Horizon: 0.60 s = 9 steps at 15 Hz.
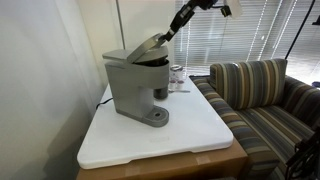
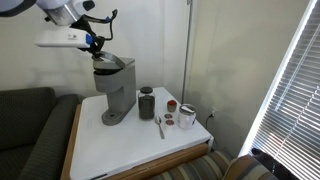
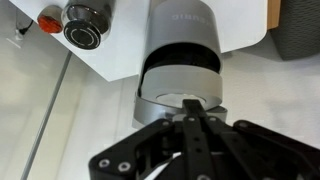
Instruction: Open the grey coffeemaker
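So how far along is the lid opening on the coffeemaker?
Done: the gripper is at the top of the coffeemaker, and the lid already looks tilted up at the front in an exterior view. In hand: the gripper looks shut at the lid's raised edge in the wrist view; whether it pinches the lid I cannot tell. Left: swing the lid fully back, then pull away.
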Each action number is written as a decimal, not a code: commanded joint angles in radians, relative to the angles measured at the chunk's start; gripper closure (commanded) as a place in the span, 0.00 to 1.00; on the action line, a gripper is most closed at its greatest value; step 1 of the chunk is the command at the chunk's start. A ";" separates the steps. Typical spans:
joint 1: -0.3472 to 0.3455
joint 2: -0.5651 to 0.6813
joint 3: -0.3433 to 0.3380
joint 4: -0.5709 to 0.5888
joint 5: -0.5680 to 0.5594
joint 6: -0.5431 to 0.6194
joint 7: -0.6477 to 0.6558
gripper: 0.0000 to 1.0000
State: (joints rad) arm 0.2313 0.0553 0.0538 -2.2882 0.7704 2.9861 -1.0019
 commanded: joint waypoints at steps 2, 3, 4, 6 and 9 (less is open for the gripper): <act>-0.005 -0.002 -0.018 0.029 -0.080 -0.022 0.059 1.00; -0.005 0.001 -0.018 0.035 -0.092 -0.026 0.070 1.00; -0.005 0.005 -0.018 0.040 -0.105 -0.028 0.080 1.00; -0.005 0.010 -0.019 0.050 -0.125 -0.034 0.094 1.00; -0.005 0.017 -0.022 0.065 -0.166 -0.046 0.124 1.00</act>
State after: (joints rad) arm 0.2311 0.0582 0.0452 -2.2629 0.6520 2.9736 -0.9073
